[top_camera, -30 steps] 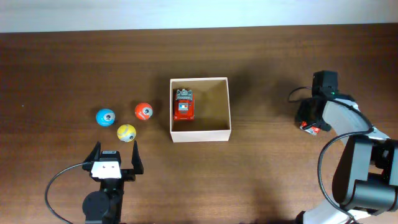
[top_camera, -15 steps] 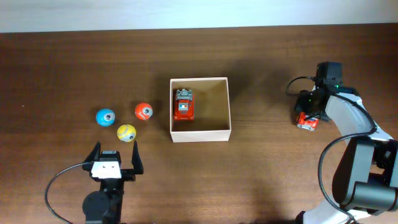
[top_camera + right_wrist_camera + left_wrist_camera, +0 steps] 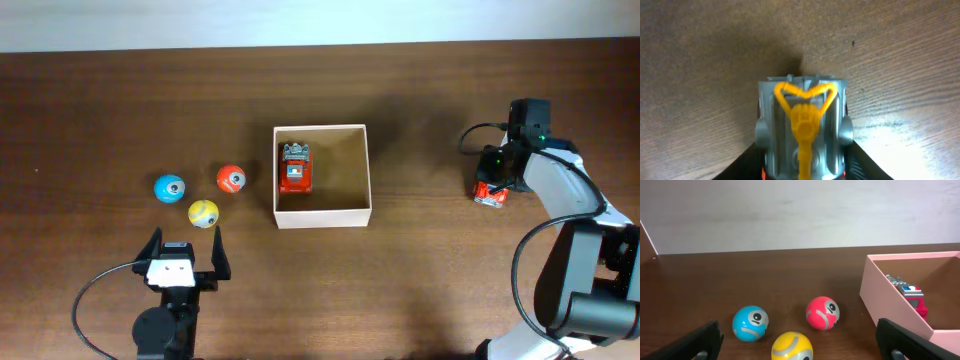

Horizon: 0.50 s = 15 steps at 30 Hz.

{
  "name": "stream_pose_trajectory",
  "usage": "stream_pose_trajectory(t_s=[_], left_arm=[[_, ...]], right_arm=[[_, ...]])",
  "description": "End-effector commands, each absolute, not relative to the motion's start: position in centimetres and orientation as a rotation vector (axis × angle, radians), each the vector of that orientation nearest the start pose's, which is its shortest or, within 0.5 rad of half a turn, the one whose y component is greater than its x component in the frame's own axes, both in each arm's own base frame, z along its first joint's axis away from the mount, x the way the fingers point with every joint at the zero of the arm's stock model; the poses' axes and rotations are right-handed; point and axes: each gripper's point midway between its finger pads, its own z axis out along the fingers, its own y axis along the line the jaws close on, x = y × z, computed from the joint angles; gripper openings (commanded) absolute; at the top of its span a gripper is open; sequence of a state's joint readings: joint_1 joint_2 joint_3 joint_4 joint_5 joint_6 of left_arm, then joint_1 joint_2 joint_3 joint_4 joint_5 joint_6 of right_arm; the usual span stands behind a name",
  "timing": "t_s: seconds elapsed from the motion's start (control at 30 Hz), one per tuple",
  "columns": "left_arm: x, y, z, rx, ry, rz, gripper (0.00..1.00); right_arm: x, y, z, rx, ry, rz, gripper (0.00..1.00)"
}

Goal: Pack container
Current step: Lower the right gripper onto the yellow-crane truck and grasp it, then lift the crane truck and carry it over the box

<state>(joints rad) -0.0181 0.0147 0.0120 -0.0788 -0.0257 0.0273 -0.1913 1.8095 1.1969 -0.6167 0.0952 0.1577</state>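
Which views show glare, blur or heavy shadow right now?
Right wrist: bright glare on the table right of the toy truck, dark shadow above-left of it. Left wrist: red ball sharp, fingertips dark and blurred at the bottom corners. Overhead: evenly lit, sharp, no glare.

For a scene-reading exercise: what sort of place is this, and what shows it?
Probably a robotics lab bench: a wooden table by a plain wall, a left end effector and right end effector on cabled arms, and staged toys: three balls beside a container holding a toy truck.
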Motion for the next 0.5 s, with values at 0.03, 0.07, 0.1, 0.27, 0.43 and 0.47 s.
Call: stream_pose_trajectory(t_s=[0.03,0.07,0.1,0.27,0.43,0.47], left_arm=[[24.6,0.2,15.7,0.023,1.647,0.047,0.99],[24.6,0.2,15.7,0.023,1.648,0.047,0.99],[24.6,0.2,15.7,0.023,1.647,0.047,0.99],[24.6,0.2,15.7,0.023,1.648,0.047,0.99],[24.6,0.2,15.7,0.023,1.647,0.047,0.99],[24.6,0.2,15.7,0.023,1.647,0.047,0.99]], right_arm=[[39.0,-9.2,4.8,0.487,2.761,-0.129,0.37],[39.0,-9.1,4.8,0.486,2.761,-0.119,0.36],[39.1,-8.9,4.8,0.483,2.761,-0.102,0.36],[39.8,-7.6,5.4,0.461,2.754,0.016,0.37],[40.9,-6.3,7.2,0.419,2.738,0.134,0.37],[41.1,-5.8,7.8,0.389,2.735,0.167,0.37]])
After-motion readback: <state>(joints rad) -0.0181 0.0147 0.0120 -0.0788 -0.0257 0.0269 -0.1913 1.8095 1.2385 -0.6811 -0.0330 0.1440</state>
